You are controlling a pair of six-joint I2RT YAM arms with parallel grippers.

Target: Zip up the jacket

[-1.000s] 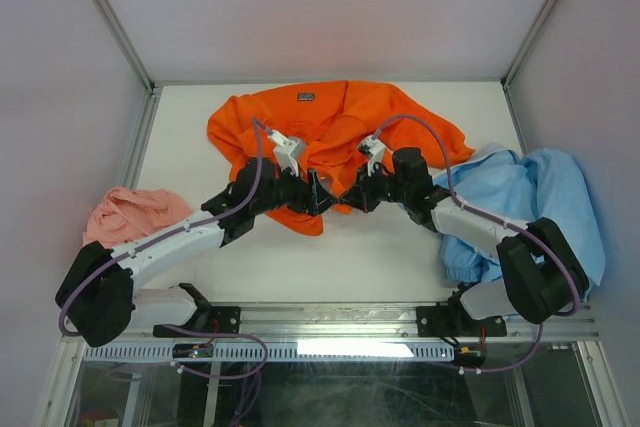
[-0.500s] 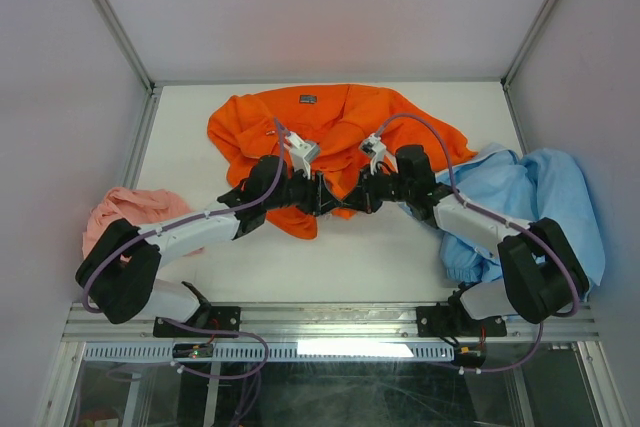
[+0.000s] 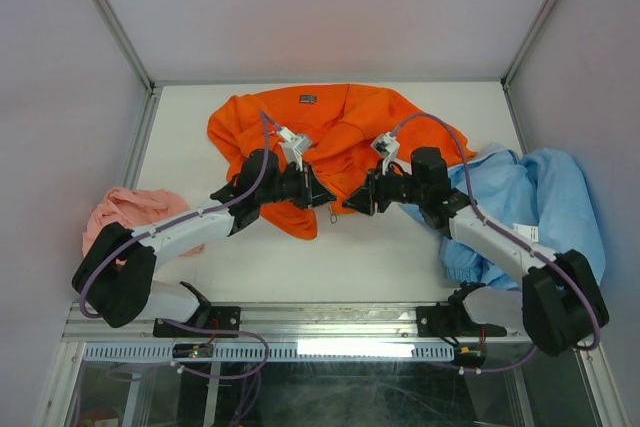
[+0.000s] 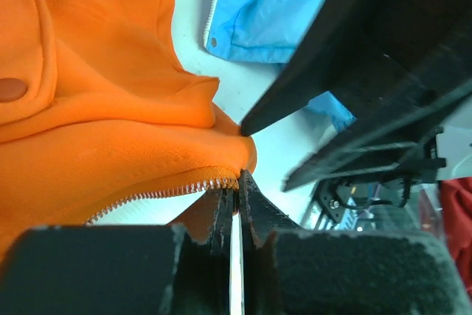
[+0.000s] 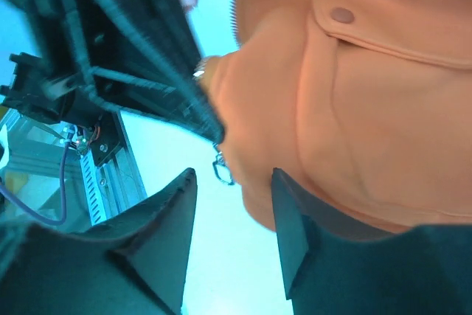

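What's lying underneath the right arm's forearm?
A crumpled light blue fabric garment lies on the white table under the right arm. The arm covers the garment's middle, so that part cannot be seen.

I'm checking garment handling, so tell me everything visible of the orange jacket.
The jacket is bright orange, soft-looking fabric, lying crumpled with its front open on the white table, toward the far side. A small dark label marks the collar; orange snaps and pale zipper teeth show on the front. The left claw is shut on its hem corner at the zipper's end; the right claw is open beside it.
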